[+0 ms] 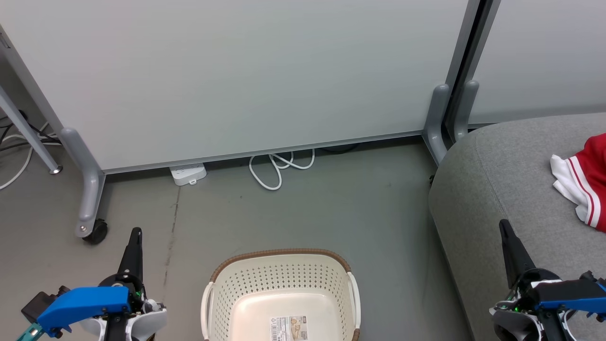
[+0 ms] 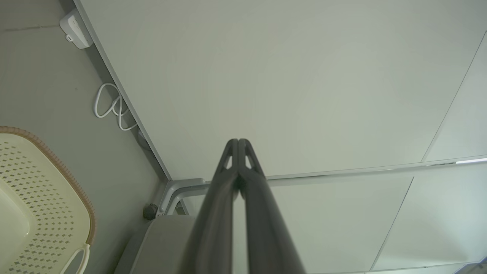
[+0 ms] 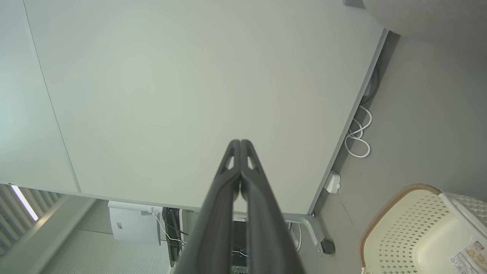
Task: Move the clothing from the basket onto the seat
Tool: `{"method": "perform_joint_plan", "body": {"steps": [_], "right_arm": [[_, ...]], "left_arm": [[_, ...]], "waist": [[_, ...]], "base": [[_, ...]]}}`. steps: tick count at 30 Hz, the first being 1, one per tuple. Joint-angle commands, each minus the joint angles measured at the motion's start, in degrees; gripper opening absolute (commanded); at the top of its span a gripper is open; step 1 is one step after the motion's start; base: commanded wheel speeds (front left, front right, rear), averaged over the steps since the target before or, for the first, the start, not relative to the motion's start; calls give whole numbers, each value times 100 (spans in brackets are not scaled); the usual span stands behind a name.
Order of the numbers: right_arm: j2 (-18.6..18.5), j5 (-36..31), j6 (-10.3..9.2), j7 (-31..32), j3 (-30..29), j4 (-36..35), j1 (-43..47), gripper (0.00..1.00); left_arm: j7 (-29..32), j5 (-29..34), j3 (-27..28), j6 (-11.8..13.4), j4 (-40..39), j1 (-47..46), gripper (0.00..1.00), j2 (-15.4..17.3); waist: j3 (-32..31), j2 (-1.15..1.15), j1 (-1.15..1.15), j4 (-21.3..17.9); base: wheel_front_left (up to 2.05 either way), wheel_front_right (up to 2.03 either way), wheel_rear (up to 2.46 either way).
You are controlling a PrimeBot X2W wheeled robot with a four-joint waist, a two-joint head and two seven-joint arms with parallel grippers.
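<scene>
At eight o'clock in the head view, the left end effector point(image 1: 136, 235) hangs above the floor point(image 1: 331, 203), fingers pressed together. The basket point(image 1: 284, 277) stands at six o'clock. At four o'clock the right end effector point(image 1: 504, 228), fingers likewise pressed together, is over the seat point(image 1: 502, 161). Red-and-white clothing point(image 1: 584, 182) lies on the seat at three o'clock.

The basket point(image 1: 284, 277) is cream-white, its walls patterned all over with rows of small holes, and it has a brown braided rim point(image 1: 284, 252) and white handles point(image 1: 353, 289). A pale label point(image 1: 289, 328) with dark print sits on its bottom. The clothing point(image 1: 584, 182) is bright red, with a white panel crossed by thin red stripes. The seat point(image 1: 502, 166) is plain grey. The floor point(image 1: 355, 203) is dull grey and the wall panel point(image 1: 236, 71) pale grey-white. The cable point(image 1: 279, 168) is white. The left gripper point(image 1: 136, 232) and right gripper point(image 1: 503, 225) have dark fingers and blue housings.
</scene>
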Motion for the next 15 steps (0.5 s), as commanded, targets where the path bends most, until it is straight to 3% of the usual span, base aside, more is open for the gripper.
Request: {"method": "perform_joint_plan", "body": {"steps": [1,15], "right_arm": [[18,132,2,30,-20,-33,-74,0],[38,687,2,169,-54,-41,-125,0]], "left_arm": [[32,-113,52,-37,-43,-96,0,0],[171,-674,117,-63,-61,-119,0,-2]], "waist": [[1,0,0,-4],[14,0,0,-44]], "base": [[0,0,0],[0,0,0]]}}
